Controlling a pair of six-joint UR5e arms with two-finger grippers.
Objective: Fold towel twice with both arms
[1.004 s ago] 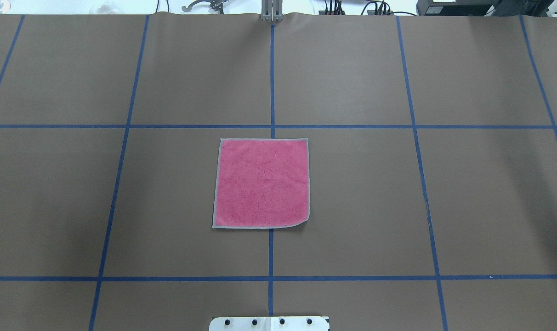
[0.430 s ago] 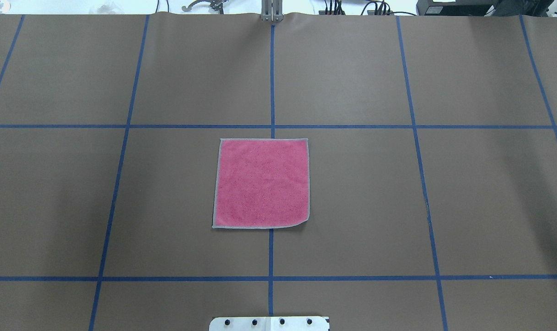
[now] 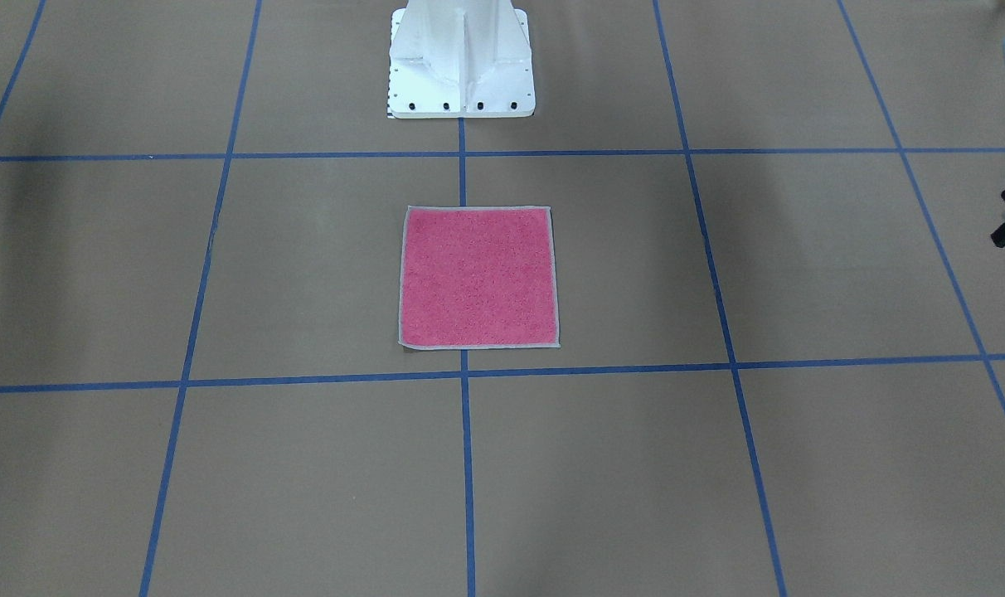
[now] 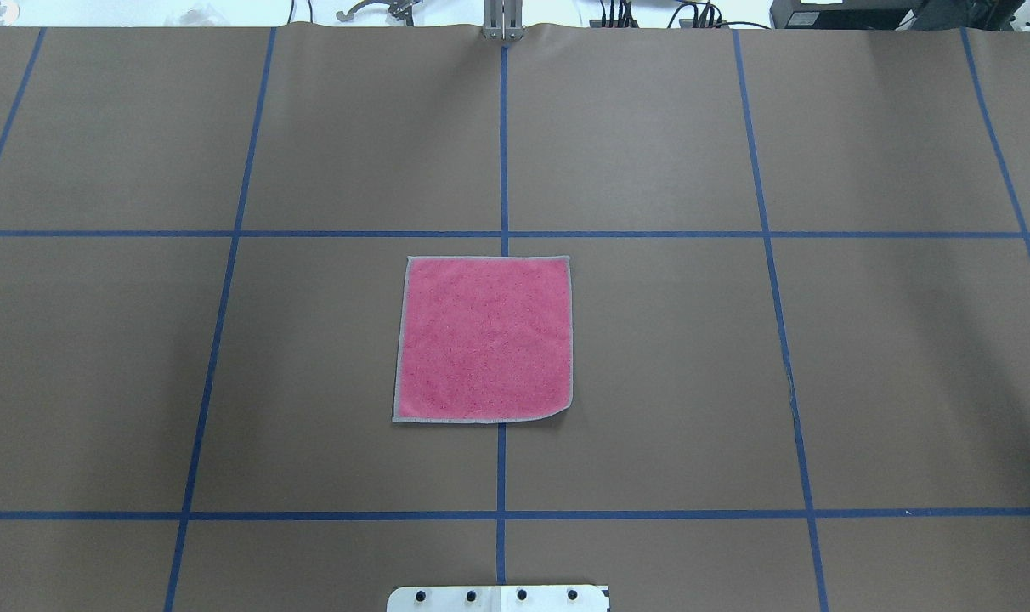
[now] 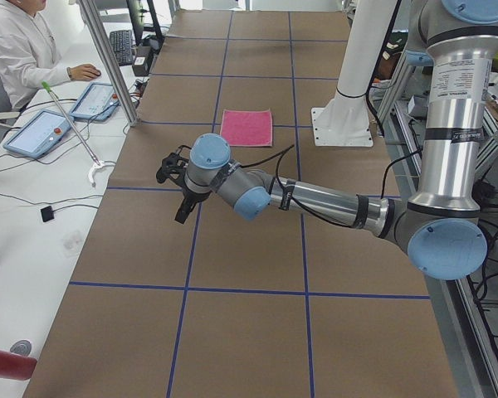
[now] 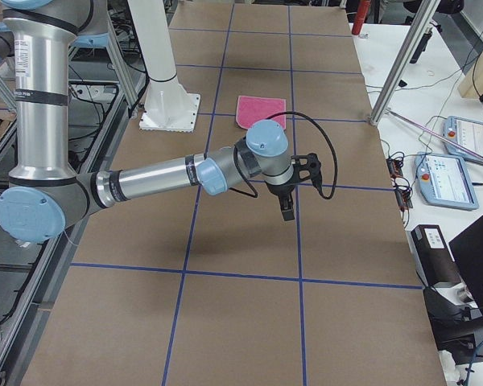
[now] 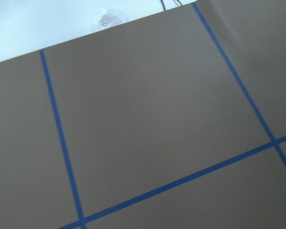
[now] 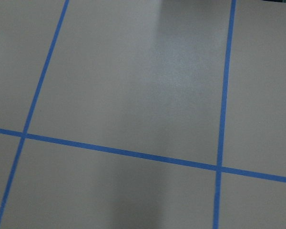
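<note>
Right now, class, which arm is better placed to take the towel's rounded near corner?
Right, probably: the towel has its rounded corner on the robot's right, where the right gripper hovers; the left gripper hovers opposite.

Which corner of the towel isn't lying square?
The towel corner nearest the robot, on its right: it looks rounded off, while the other three are sharp.

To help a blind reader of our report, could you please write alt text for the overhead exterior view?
A pink square towel with light grey edging lies flat and unfolded near the middle of a brown table, which blue tape lines divide into a grid. A white bolted base plate shows at the bottom edge.
</note>
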